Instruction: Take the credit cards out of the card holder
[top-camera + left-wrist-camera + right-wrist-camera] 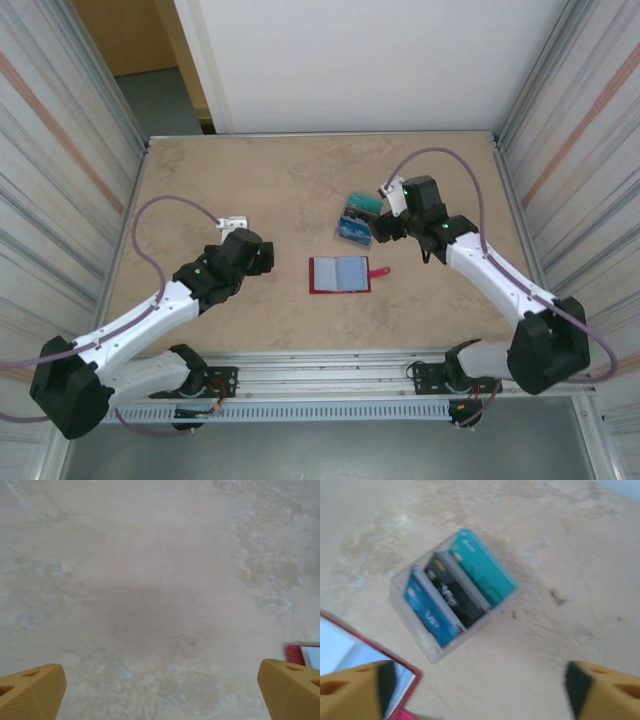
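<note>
right claw (480,685) hangs wide open and empty above three credit cards (457,597) lying in a clear tray (432,652), just beyond the opened card holder (339,274); its pockets look empty, so seemingly done.

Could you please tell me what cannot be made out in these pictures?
- Printing on the cards: blurred in the right wrist view, too small from the top.
- Whether the wallet pockets hold any card: too small from the top, cut off by the frame edge in both wrist views.
- Left gripper and right gripper: all but the fingertips cut off by the bottom edge of each wrist view.
</note>
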### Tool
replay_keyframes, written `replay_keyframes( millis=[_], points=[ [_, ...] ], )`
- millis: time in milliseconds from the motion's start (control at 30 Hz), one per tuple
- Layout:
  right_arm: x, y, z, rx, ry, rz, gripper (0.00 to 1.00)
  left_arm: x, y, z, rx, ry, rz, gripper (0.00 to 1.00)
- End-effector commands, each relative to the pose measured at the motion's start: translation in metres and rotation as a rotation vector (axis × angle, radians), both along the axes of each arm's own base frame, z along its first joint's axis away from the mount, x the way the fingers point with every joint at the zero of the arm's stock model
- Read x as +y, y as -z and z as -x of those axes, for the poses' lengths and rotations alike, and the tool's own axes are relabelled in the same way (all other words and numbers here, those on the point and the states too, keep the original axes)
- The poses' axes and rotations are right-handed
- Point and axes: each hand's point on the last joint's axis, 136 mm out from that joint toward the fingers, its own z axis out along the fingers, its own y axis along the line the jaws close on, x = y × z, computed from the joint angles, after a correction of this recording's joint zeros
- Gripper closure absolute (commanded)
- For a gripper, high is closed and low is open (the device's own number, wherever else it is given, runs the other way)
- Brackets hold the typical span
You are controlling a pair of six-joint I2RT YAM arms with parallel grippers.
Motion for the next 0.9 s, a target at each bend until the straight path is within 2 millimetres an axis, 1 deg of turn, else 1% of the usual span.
replay_keyframes(
  millis=[0, 133, 200, 233, 400, 533, 667, 867],
  points=[
    [-0.033, -0.009, 0.005, -0.049, 0.186, -0.068, 0.01, 0.027, -0.015, -0.004, -0.098, -0.043, -0.111, 0.01],
    [-0.072, -0.010, 0.018, -0.099, 0.355, -0.086, 0.01, 0.041, -0.028, -0.008, -0.190, -0.062, -0.119, 0.01],
    [-0.091, -0.006, 0.026, -0.117, 0.437, -0.097, 0.01, 0.049, -0.032, -0.010, -0.227, -0.075, -0.110, 0.01],
    [-0.098, -0.011, 0.030, -0.143, 0.466, -0.114, 0.01, 0.054, -0.033, -0.010, -0.238, -0.085, -0.103, 0.01],
    [-0.129, -0.012, 0.043, -0.199, 0.598, -0.162, 0.01, 0.076, -0.036, -0.013, -0.282, -0.131, -0.057, 0.01],
    [-0.147, -0.013, 0.048, -0.235, 0.681, -0.182, 0.01, 0.092, -0.033, -0.015, -0.319, -0.164, -0.061, 0.01],
    [-0.160, -0.004, 0.050, -0.223, 0.745, -0.183, 0.01, 0.104, -0.027, -0.018, -0.357, -0.172, -0.091, 0.01],
    [-0.165, 0.006, 0.044, -0.248, 0.748, -0.179, 0.01, 0.122, -0.011, -0.028, -0.376, -0.188, -0.099, 0.01]
  ],
)
